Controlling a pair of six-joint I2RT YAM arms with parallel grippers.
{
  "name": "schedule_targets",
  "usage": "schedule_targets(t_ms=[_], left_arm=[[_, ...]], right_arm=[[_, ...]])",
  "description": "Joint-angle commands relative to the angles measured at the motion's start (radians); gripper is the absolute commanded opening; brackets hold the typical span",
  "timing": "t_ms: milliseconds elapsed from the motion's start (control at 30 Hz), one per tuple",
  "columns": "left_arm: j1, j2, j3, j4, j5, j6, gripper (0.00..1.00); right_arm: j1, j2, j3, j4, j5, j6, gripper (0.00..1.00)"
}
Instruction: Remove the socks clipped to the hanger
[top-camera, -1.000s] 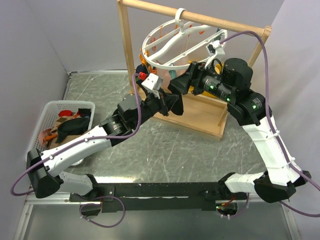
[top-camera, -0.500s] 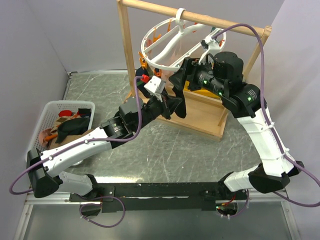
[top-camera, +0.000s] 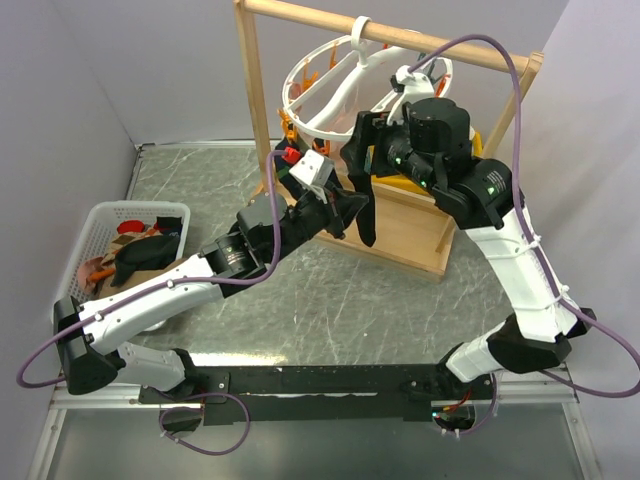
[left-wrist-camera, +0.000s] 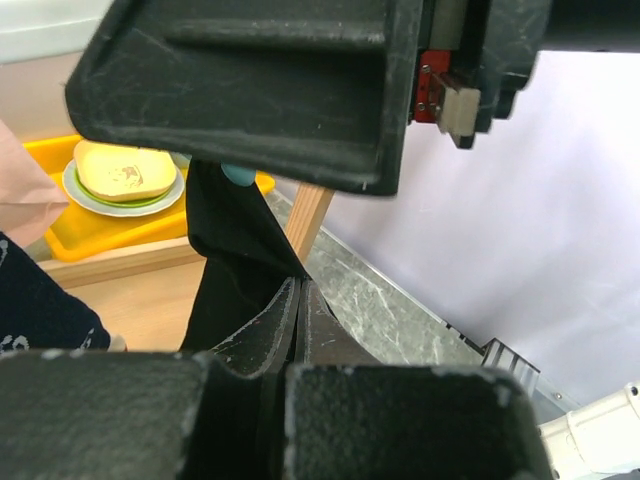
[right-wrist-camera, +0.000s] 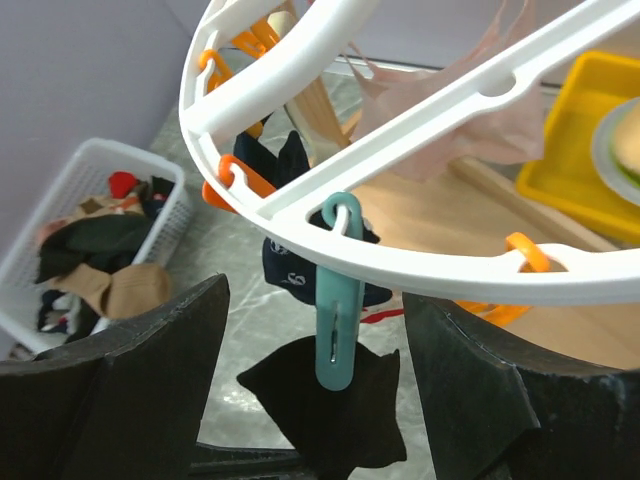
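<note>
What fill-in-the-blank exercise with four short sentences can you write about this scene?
1. The sock pinched in the left gripper is ___ in colour.
2. The right gripper has its jaws ___ around a teal clip.
3. The hanger hangs from a rail made of ___.
4. More socks lie in a white ___ on the robot's left.

Missing words: black; open; wood; basket.

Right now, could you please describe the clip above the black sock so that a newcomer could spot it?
Find the wooden frame; the white ring hanger hangs from its rail. On the ring's front rim, one long teal clip dangles with the black sock just under it. The clips beside it are orange, not teal.
</note>
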Motion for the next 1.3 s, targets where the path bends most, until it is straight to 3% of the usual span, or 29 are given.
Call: schedule_targets(t_ms=[0, 133, 567, 800, 1000, 1267], left_arm=[[-0.013, 0.011, 0.051, 0.008, 0.0, -0.005, 0.01], [-0.022, 0.023, 0.072, 0.0, -0.004, -0.002, 0.01], [-0.039, 0.052, 0.092, -0.004, -0.026, 0.005, 0.01], [-0.039, 0.054, 0.079, -0.004, -0.035, 0.003, 0.01], [-0.039, 0.022, 0.05, -0.017, -0.046, 0.003, 0.01], [-0.038, 0.028, 0.082, -0.081, -0.046, -0.002, 0.01]], right_arm=[[0.057, 0.03, 0.101, -0.101, 0.176, -0.068, 0.78], [0.097, 0.088, 0.173, -0.178, 0.292, -0.077, 0.78], [0.111, 0.116, 0.188, -0.195, 0.357, -0.117, 0.74], [0.06, -0.048, -0.035, -0.028, 0.155, -0.074, 0.79], [-0.055, -0.145, -0.155, 0.053, -0.086, -0.016, 0.8], [-0.179, -0.331, -0.436, 0.317, -0.306, 0.082, 0.81]])
